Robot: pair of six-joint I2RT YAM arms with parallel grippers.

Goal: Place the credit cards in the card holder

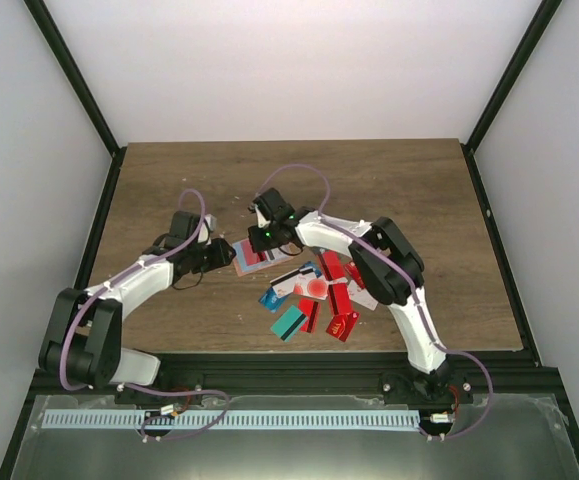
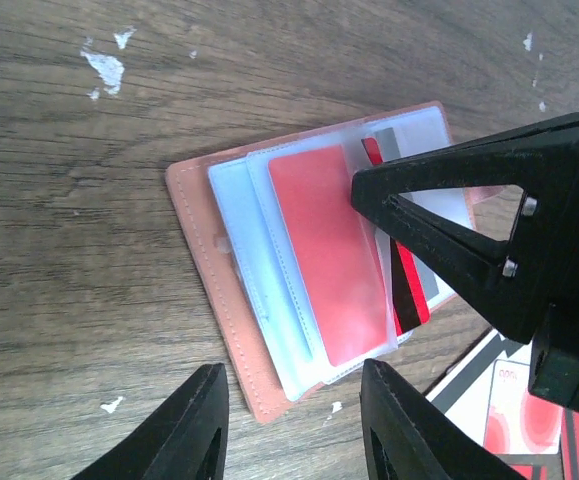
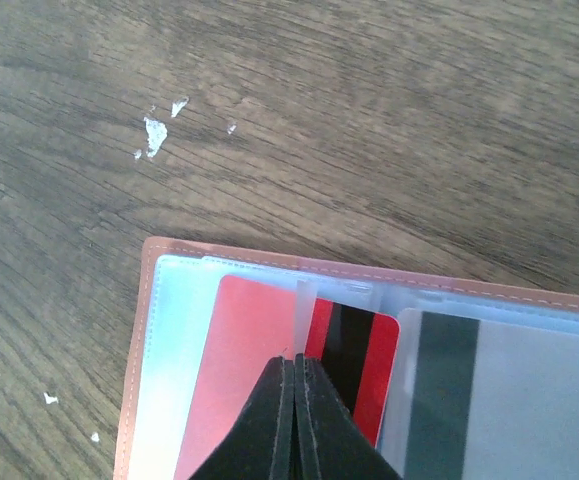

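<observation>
Risks first. The right end effector [image 3: 294, 365] is pinched fully shut, tip down on a sleeve edge beside the striped red card [image 3: 354, 350] at bottom centre of the right wrist view. I can't tell if it has sleeve film nipped or is just pressing. If film is caught, pulling away probably lifts the clear sleeves [image 2: 244, 240] and drags the holder [image 2: 204, 250] across the counter [image 2: 69, 250]. The striped card looks only partly in, with its end poking past the film at lower right of the left wrist view, so a nudge could skew it or pop it out. The left end effector [image 2: 291, 372] is partway open with nothing in it, fingers either side of the holder's near corner at the bottom of its view. Nothing seems to pin the holder, so a push from the right likely slides it. The two end effectors are also close, so a bump is possible. Contents: the holder lies open mid-frame in the top view, between the end effectors. A plain red card [image 2: 329, 260] is seated in one sleeve, the striped one is at the next, and a grey-striped card [image 3: 449, 390] is in the right-hand sleeve. The loose cards [image 1: 319, 295] are heaped lower right of the holder, so most still have to go in.
</observation>
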